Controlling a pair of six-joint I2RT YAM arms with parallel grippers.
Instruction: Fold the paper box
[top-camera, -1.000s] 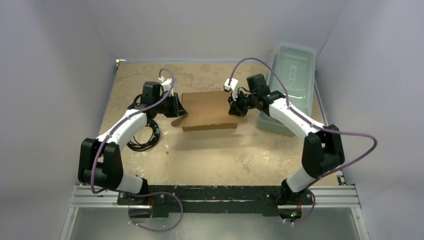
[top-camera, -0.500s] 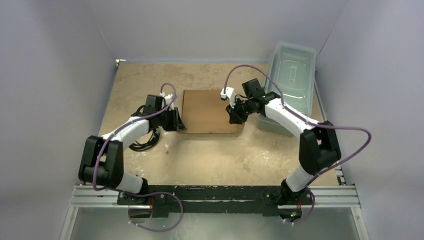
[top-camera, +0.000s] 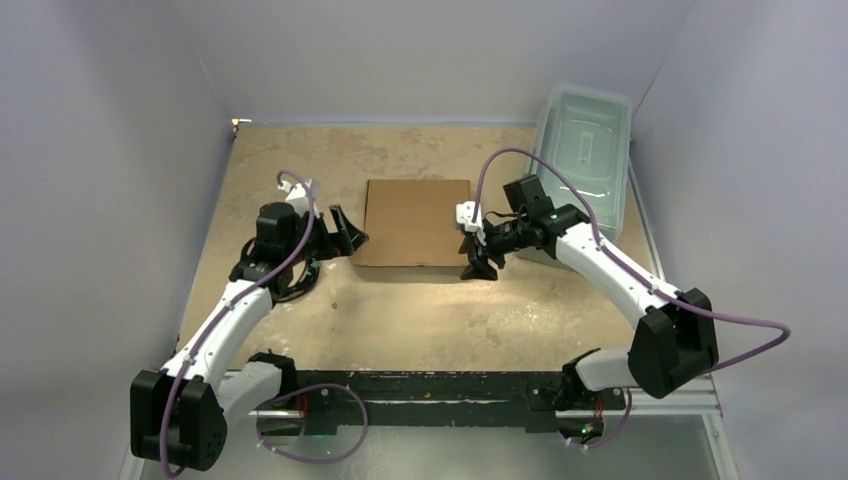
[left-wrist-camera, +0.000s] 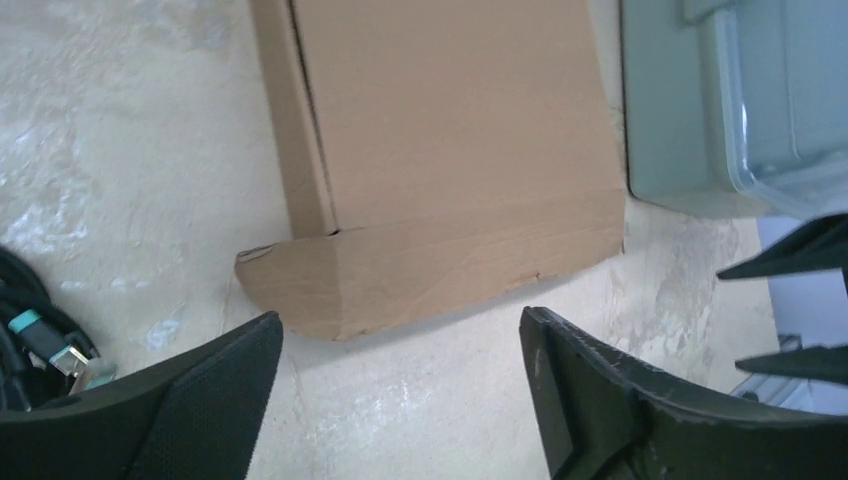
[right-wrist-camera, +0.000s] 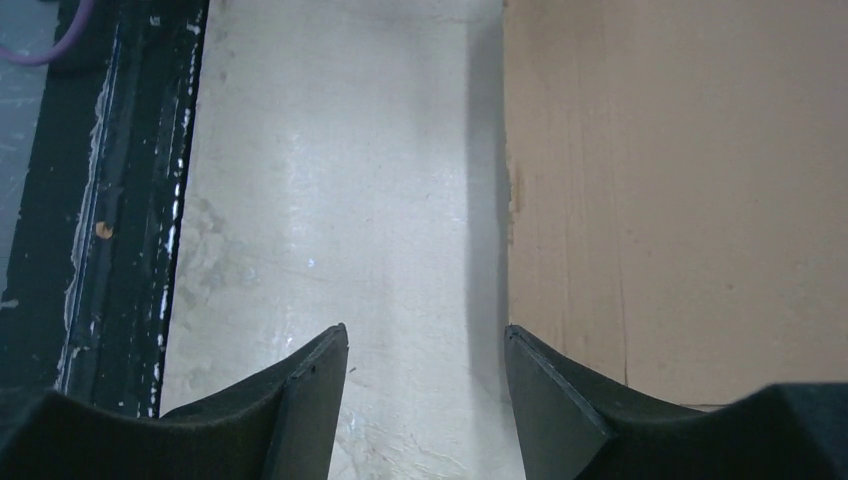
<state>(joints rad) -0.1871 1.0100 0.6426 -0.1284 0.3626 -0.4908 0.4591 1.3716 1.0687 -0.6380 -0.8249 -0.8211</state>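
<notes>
A brown cardboard paper box (top-camera: 415, 222) lies flat and closed in the middle of the tabletop (top-camera: 420, 320), toward the far edge; its top face is plain and whatever is inside is hidden. From the left wrist camera, one narrow side flap slopes down to the table along the box's edge. The left gripper (top-camera: 347, 231) sits just beside the box's near left corner, jaws spread wide and holding nothing. The right gripper (top-camera: 478, 257) sits at the near right corner, jaws also apart, with only bare table between them and the cardboard edge just beside one finger (right-wrist-camera: 560, 400). A clear plastic bin (top-camera: 585, 150) with its lid on stands along the right edge at the far corner; its contents cannot be made out. Black cables (top-camera: 290, 285) lie coiled near the left edge.
</notes>
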